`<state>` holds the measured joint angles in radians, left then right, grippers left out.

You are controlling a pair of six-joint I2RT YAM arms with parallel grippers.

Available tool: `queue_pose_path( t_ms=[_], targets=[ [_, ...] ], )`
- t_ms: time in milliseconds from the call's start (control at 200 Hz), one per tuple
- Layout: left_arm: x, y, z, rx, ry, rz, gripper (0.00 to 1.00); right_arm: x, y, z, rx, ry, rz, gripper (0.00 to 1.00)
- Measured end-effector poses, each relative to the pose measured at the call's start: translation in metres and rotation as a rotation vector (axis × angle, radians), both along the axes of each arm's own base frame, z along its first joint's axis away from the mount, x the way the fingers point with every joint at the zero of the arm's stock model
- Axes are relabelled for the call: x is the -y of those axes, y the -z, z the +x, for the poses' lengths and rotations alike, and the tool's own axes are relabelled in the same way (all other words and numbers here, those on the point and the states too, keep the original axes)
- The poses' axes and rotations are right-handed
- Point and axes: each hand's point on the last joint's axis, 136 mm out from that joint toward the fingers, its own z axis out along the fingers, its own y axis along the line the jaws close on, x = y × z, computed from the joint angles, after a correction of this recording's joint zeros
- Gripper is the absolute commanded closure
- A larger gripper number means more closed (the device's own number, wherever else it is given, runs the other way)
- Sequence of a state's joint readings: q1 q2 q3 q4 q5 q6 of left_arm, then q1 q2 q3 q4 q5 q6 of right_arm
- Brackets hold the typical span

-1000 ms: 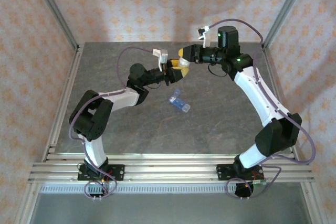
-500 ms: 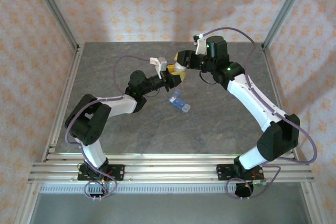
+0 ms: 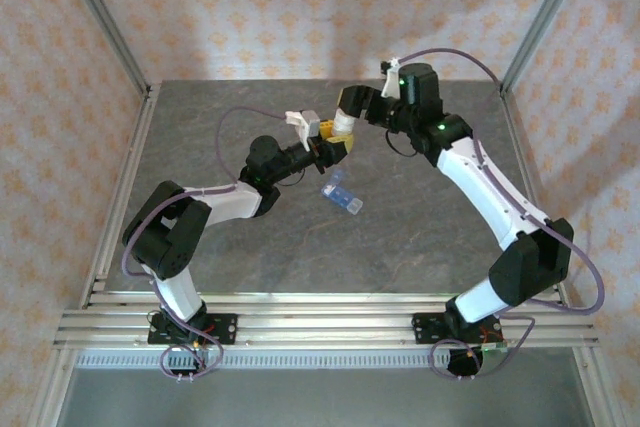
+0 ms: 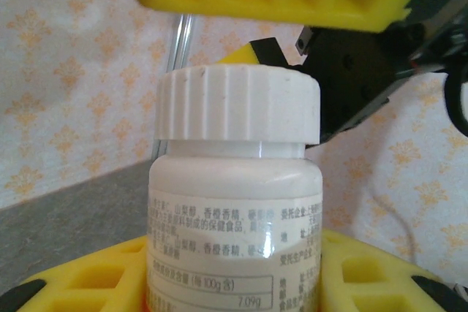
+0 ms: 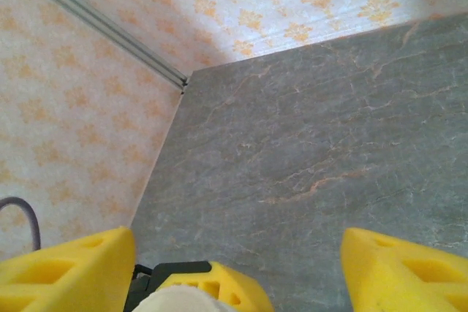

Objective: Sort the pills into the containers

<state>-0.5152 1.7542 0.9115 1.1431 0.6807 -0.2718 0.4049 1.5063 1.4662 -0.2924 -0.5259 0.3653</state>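
**Left gripper.** The left gripper (image 3: pixel 335 144) is raised above the middle of the table (image 3: pixel 420 237). Its jaws are clamped on the lower body of a bottle (image 4: pixel 234 202). In the left wrist view, 1 yellow finger (image 4: pixel 95 283) sits on each side of the bottle, and the bottle stands upright between them. A white ribbed cap (image 4: pixel 238 104) is seated on the bottle neck. A printed label (image 4: pixel 234 242) wraps the body; the print is readable in places.

**Right gripper.** The right gripper (image 3: pixel 347 112) is positioned at the cap end of the bottle, facing the left gripper. Its jaws stand wide apart. In the right wrist view, the 2 yellow fingers (image 5: pixel 66 268) sit at the lower left and lower right corners with bare table between them. The top of the cap shows at the bottom edge, nearer the left-hand finger. In the left wrist view, 1 finger of the right gripper sits just above the cap with a gap between them.

**Pill box.** The pill box (image 3: pixel 342 195) lies flat on the table near its centre. It is on the near side of both grippers and apart from them. The strip lies diagonally. The state of its lids cannot be determined.
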Motion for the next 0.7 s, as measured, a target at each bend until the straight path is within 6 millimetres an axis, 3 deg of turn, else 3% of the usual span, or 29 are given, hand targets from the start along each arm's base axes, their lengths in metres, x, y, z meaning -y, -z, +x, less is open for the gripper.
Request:
queue_pose_path(
  t_ms=[125,370,490,701],
  targets=[
    [0.001,-0.002,-0.003,-0.008,0.038,-0.009,1.0,0.007,-0.007,-0.002,0.025,-0.047,0.009,0.18],
    [0.013,-0.01,-0.006,-0.027,0.135,-0.044,1.0,-0.008,-0.006,-0.024,0.017,-0.204,0.01,0.22],
    [0.016,-0.011,-0.009,-0.039,0.166,-0.05,1.0,-0.013,-0.001,-0.028,0.006,-0.239,0.006,0.32],
    [0.018,-0.008,-0.011,-0.061,0.186,-0.052,1.0,-0.017,0.005,-0.03,-0.004,-0.268,-0.005,0.58]
  ],
)
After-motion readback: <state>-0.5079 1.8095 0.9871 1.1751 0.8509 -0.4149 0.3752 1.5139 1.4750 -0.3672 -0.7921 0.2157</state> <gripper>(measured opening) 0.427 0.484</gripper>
